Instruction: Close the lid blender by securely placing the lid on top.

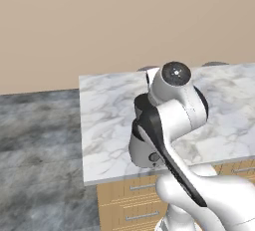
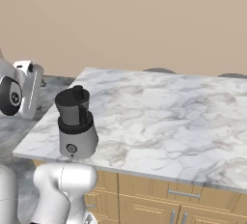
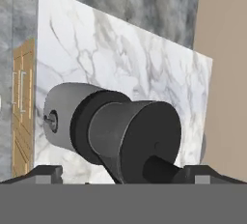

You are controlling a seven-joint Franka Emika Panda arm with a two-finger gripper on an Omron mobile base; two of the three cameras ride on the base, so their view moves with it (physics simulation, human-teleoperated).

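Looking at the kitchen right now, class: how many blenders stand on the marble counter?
1. The blender stands at the marble counter's front left corner, lid on its jar. The arm may hide others.

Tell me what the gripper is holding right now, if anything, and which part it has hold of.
Nothing is held. In the hand view the gripper stands wide open, its fingertips apart on either side of the blender, whose lid already sits on the jar.

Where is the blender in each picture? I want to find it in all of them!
Left base view: I cannot find the blender; the robot's white arm stands in front of the marble counter.
Right base view: the blender stands upright at lower left, near the counter's front left corner.
Hand view: the blender is at lower centre and looks tipped sideways, because the camera is rolled.
Shared landmark: the white marble counter.
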